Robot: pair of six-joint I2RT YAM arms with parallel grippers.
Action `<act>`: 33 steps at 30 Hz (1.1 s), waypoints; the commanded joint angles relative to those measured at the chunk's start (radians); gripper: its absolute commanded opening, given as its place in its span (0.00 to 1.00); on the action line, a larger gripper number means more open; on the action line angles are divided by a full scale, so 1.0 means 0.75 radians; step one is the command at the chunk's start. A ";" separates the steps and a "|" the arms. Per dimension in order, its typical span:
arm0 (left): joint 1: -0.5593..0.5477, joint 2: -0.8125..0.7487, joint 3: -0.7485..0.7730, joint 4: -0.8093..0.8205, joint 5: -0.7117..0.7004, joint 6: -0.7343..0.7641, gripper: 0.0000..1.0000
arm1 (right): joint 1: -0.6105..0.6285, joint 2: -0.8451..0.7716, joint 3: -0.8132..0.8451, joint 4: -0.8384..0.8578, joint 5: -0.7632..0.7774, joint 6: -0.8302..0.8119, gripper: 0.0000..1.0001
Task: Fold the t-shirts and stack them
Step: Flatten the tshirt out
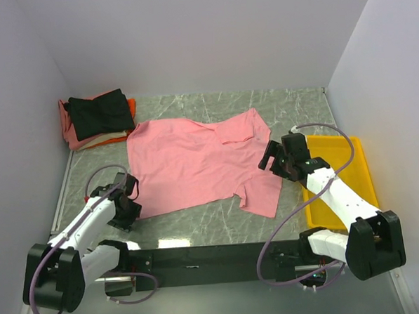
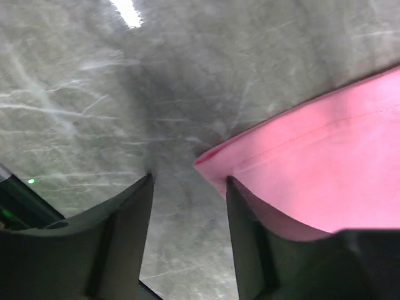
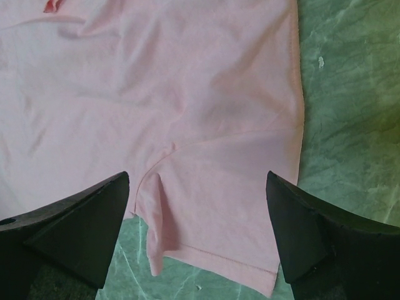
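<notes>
A large salmon-pink t-shirt lies spread flat in the middle of the table. My left gripper is open and empty, low beside the shirt's bottom-left corner; the corner lies just past my right finger. My right gripper is open and empty above the shirt's right sleeve, the sleeve lying between the fingers. A stack of folded shirts, black on top of orange-red, pink and cream, sits at the back left.
A yellow plastic bin stands at the right edge under my right arm. White walls close in the back and both sides. The table is grey-green marble.
</notes>
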 commanded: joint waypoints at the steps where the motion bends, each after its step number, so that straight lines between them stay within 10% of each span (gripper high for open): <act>1: 0.007 0.050 -0.025 0.257 0.040 -0.004 0.54 | 0.008 0.006 0.000 0.029 0.009 -0.012 0.96; 7: 0.007 0.112 -0.076 0.369 0.096 0.010 0.35 | 0.006 -0.004 0.006 -0.051 0.026 -0.012 0.96; 10: 0.007 0.140 -0.064 0.379 0.081 0.034 0.02 | 0.008 -0.017 -0.002 -0.100 -0.011 -0.033 0.96; 22: 0.005 -0.113 -0.039 0.293 -0.064 0.122 0.01 | 0.384 -0.049 -0.008 -0.562 0.058 0.089 0.95; 33: 0.007 -0.230 -0.015 0.240 -0.105 0.120 0.01 | 0.429 0.061 -0.141 -0.482 0.062 0.208 0.84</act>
